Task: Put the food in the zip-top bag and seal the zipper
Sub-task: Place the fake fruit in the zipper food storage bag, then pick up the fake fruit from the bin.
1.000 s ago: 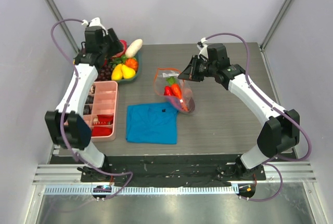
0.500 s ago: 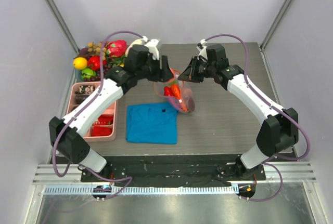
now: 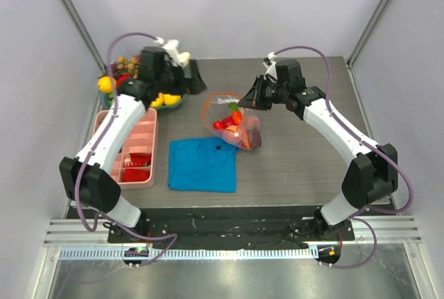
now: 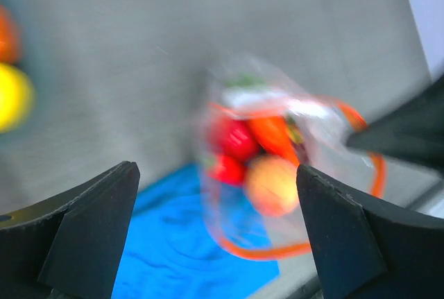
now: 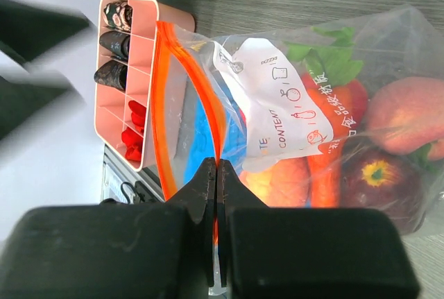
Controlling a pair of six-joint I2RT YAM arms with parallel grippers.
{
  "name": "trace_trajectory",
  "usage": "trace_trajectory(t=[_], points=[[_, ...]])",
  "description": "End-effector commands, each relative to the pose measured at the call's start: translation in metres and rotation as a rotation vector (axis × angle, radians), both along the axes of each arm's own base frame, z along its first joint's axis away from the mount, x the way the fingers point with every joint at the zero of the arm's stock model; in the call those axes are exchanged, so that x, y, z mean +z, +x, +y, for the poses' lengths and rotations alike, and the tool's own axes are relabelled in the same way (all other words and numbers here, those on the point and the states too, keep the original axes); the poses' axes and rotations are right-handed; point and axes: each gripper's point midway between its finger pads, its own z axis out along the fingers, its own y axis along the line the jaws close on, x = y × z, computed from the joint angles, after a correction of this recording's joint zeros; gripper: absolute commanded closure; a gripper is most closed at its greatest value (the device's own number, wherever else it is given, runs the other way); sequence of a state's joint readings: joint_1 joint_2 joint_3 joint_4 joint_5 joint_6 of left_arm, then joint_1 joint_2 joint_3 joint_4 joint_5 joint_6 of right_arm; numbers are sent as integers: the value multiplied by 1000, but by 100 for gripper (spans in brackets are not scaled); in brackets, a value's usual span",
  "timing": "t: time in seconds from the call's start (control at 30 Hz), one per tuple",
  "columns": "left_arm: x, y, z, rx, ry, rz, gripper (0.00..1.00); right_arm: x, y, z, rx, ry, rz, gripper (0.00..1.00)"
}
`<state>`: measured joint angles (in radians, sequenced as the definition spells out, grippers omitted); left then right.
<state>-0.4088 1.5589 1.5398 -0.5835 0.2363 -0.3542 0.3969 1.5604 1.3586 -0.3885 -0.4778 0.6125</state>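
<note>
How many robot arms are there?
2. The left arm stretches over the pink divided tray on the left. The right arm is on the right, its jaws shut on the zip-top bag's zipper. None seem hidden.

top cam overhead, L/R wrist cams close, all share zip-top bag (image 3: 239, 131)

The left gripper (image 4: 215, 173) is shown with its jaws spread wide. Beyond them, blurred, the zip-top bag (image 4: 309, 122) is seen holding red pieces (image 4: 234, 139), a carrot (image 4: 274, 136) and a peach (image 4: 272, 184), with a blue cloth (image 4: 173, 257) at its lower edge.
</note>
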Motion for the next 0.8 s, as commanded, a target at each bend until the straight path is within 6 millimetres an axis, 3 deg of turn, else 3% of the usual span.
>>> trace_trajectory(t=[0.0,0.03,0.1,0.17,0.23,0.27,0.33,0.37,0.5,0.7,0.77], points=[[40,46,82,178,-29,-118,0,17,1,2,6,34,-52,99],[41,59,114,249,-11,-133,0,17,1,1,4,32,-52,99],[40,75,147,339,11,-150,2,17,0,0,7,30,-57,99],[40,88,200,453,26,-172,5,15,0,-1,5,25,-57,99],[42,98,236,537,43,-198,5,14,-1,-2,6,21,-59,99],[37,105,264,577,88,-203,6,13,-1,-2,7,19,-59,99],[30,111,291,622,146,-199,5,14,0,-1,7,20,-60,99],[30,112,314,655,172,-205,5,14,-1,-1,8,21,-60,99],[-9,129,347,619,223,-120,7,11,1,-1,6,23,-49,99],[-34,151,393,638,245,-123,2,9,1,-1,6,22,-42,99],[-43,154,398,628,241,-96,3,8,1,-1,5,19,-41,99]])
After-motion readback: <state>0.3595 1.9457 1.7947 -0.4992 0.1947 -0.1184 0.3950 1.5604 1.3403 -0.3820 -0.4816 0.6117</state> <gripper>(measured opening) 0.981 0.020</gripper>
